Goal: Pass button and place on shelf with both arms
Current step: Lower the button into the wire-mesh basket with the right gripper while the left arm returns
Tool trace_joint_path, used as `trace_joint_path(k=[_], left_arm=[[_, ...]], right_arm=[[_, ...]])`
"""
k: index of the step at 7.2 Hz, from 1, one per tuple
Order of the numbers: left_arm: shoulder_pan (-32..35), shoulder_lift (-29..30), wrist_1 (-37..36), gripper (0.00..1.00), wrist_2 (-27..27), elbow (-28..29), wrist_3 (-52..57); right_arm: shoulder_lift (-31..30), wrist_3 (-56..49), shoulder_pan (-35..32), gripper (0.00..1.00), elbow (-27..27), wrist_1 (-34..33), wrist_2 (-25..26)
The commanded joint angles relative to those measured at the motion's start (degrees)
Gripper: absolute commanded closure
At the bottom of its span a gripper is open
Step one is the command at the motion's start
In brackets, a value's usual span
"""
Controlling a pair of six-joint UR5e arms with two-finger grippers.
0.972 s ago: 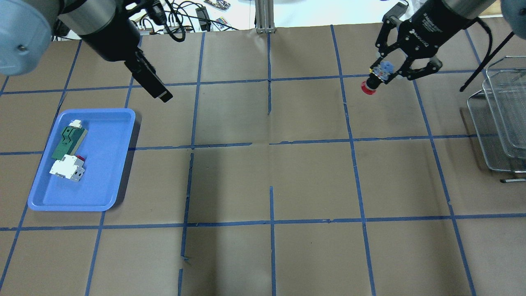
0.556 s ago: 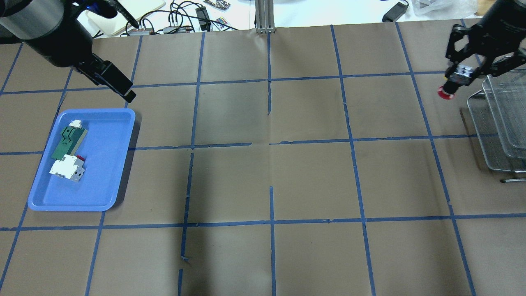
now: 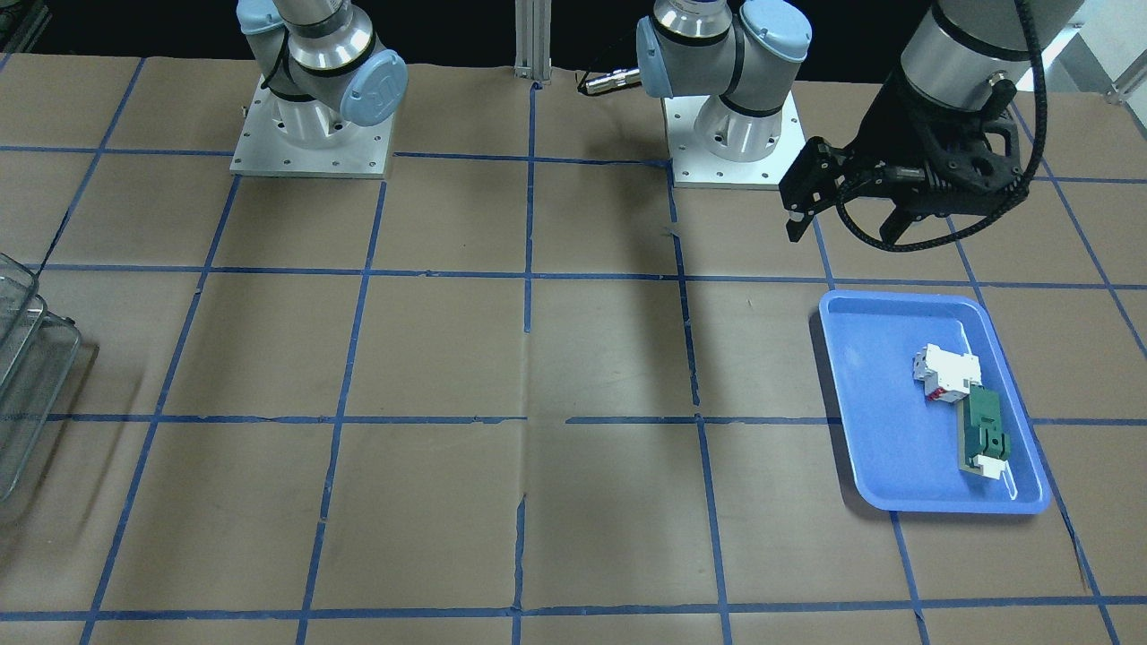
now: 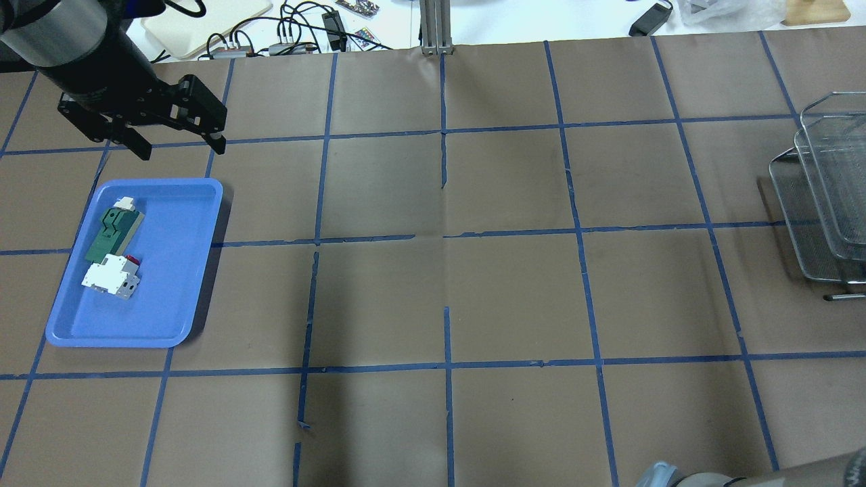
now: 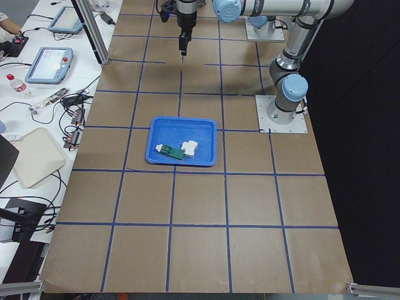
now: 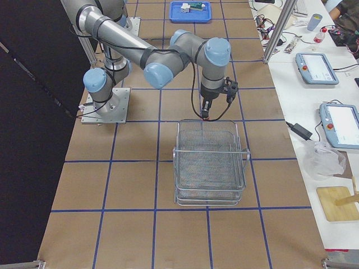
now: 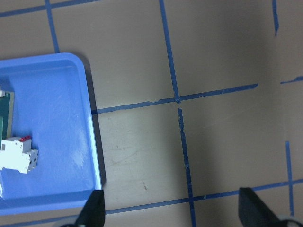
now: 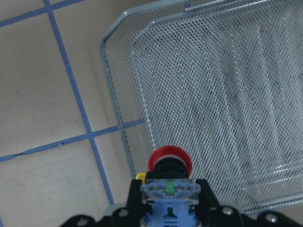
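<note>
— What does the button (image 8: 169,165) look like, and where is it?

— It has a red mushroom cap, a black collar, a yellow mark at one side and a bluish clear base with a green stripe. The right hand (image 8: 168,194) is clamped on that base, one finger on each side, with the cap pointing down. The cap hangs at the shelf (image 8: 213,85), over the mesh just inside its rounded rim. I cannot tell whether it touches.

— And the shelf itself?

— It is stepped wire-mesh baskets with thin rims. The button is at the end of the shelf that faces the middle of the surface (image 4: 514,291).

— Any other container?

— A blue tray (image 4: 169,270), well apart from the shelf at the opposite end of the surface. It holds a white-and-red breaker block (image 4: 110,279) and a green-and-white flat part (image 4: 111,230), which lie end to end and touch.

— The other arm?

— The left hand (image 4: 181,149) is just as far from the shelf, above the surface near the tray. Its fingers are spread wide with nothing between them.

— Room to move?

— The shelf stands near one end of the surface. Between it and the tray is brown paper with a blue tape grid.
</note>
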State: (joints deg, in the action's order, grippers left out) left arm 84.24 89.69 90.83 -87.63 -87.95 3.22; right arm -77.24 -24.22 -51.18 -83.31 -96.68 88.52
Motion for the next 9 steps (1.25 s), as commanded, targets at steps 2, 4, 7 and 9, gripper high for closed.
trace_joint_path(k=[2, 4, 7, 9], left_arm=[[7.2, 1.3, -1.7, 0.0, -0.7, 0.1, -6.4], [7.8, 1.1, -2.1, 0.0, -0.6, -1.5, -5.9], [7.8, 1.1, -4.5, 0.0, -0.7, -2.0, -6.1], [7.7, 1.0, -4.5, 0.0, -0.6, -2.0, -6.1]], right_arm=[[4.2, -2.7, 2.1, 1.0, -0.4, -3.4, -0.5], [4.1, -2.3, 2.0, 1.0, -0.6, -3.5, -1.1], [5.1, -2.4, 1.9, 0.98, -0.8, -3.5, -1.0], [5.2, -2.5, 1.9, 0.41, -0.6, -3.5, -0.4]])
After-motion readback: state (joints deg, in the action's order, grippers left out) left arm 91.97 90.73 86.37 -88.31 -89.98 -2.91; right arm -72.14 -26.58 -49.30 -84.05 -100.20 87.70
